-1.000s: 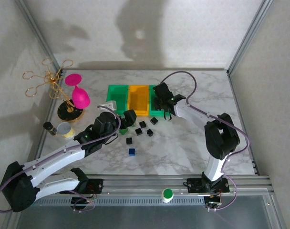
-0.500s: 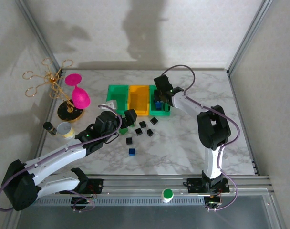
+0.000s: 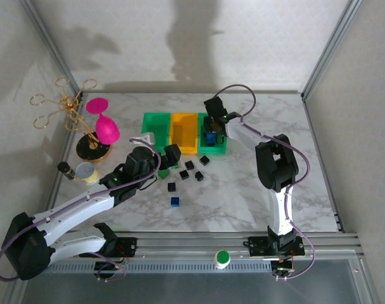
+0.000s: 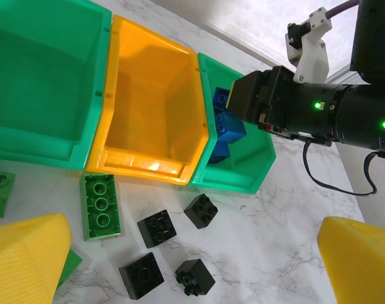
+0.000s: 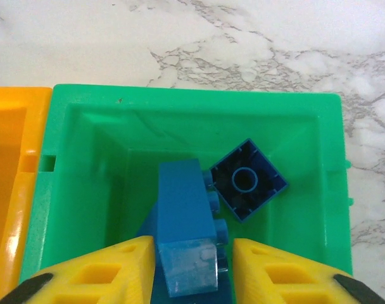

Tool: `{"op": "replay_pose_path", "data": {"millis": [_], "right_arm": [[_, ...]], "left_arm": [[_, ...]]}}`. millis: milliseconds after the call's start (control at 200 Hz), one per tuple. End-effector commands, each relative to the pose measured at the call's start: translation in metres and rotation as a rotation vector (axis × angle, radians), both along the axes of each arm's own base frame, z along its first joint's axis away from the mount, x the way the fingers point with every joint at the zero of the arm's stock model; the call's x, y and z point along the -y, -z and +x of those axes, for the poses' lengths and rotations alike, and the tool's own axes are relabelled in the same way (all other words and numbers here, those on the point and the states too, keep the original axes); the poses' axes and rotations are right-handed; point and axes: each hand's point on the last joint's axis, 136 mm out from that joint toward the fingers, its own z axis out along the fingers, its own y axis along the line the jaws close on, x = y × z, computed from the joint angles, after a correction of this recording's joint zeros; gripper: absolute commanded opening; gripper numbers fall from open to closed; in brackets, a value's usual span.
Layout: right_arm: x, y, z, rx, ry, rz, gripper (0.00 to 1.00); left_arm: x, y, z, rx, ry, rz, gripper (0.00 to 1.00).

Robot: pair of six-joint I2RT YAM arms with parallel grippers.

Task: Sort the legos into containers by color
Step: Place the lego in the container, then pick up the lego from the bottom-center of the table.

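Blue lego (image 5: 183,202) between right tool (image 5: 192,256) fingers, inside green container (image 5: 180,96), grip unclear

Three bins stand in a row on the marble bench (image 4: 294,209) — left green bin (image 4: 40,76), orange bin (image 4: 151,101), right green bin (image 4: 259,161). Blue bricks (image 4: 227,126) sit in the last, under the right tool (image 4: 235,109). In front lie a long green brick (image 4: 100,206) and four black bricks (image 4: 156,228) — between the spread yellow fingers (image 4: 28,259) of the left tool (image 4: 192,221).

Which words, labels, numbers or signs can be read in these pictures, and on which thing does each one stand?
None can be read. The containers, the legos and the right arm's black housing show no text; the jar at the table's left is too small to tell.
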Motion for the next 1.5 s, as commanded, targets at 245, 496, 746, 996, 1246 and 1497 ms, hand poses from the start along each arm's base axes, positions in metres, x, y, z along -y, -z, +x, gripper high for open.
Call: {"op": "replay_pose_path", "data": {"millis": [245,496,746,996,1246,1497], "right_arm": [[-0.002,-0.063,-0.006,0.083,-0.027,0.062,0.45],[-0.006,-0.087,-0.046,0.108,-0.07,0.087,0.52],[-0.011,-0.091,-0.111,0.098,-0.112,0.091,0.56],[-0.027,-0.063,-0.193,0.027,-0.199,0.074,0.62],[-0.051,-0.018,-0.265,-0.074,-0.312,0.094,0.66],[-0.082,0.016,-0.319,-0.13,-0.444,0.096,0.7]], "left_arm": [[0.004,-0.024,0.001,0.047,0.028,-0.04,1.0],[0.004,-0.023,-0.006,0.029,0.049,-0.043,1.0],[0.005,-0.015,-0.022,0.008,0.088,-0.058,1.0],[0.005,-0.003,-0.045,-0.027,0.14,-0.056,1.0],[-0.021,0.021,-0.057,-0.068,0.077,0.004,1.0],[-0.038,0.036,-0.062,-0.103,0.006,0.018,0.99]]}}
